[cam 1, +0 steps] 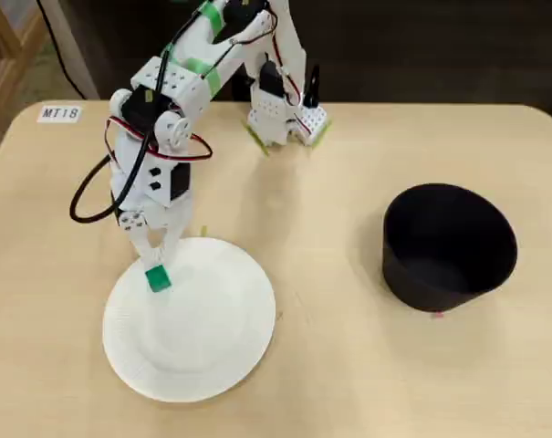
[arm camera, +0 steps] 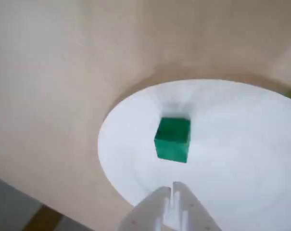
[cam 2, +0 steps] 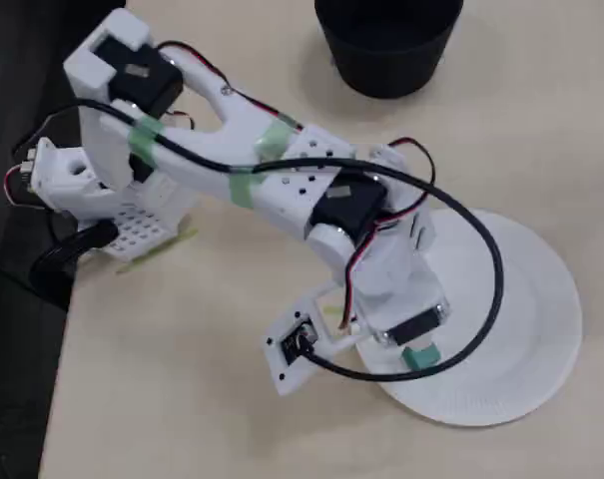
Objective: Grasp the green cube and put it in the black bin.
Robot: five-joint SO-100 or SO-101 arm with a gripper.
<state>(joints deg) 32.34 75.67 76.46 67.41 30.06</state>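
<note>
A small green cube (cam 1: 158,278) lies on the left part of a white paper plate (cam 1: 221,356). My gripper (cam 1: 156,261) hangs just above and behind the cube, its fingers closed together with nothing between them. In the wrist view the white fingertips (arm camera: 160,198) meet at the bottom edge and the cube (arm camera: 173,139) sits free on the plate (arm camera: 232,110) in front of them. In a fixed view the cube (cam 2: 419,354) shows just below the wrist, on the plate (cam 2: 541,299). The black bin (cam 1: 421,278) stands upright and empty at the right; it also shows at the top of a fixed view (cam 2: 386,50).
The arm's base (cam 1: 280,114) is clamped at the table's far edge. A label (cam 1: 59,114) is stuck at the far left corner. Bare wooden table lies between the plate and the bin.
</note>
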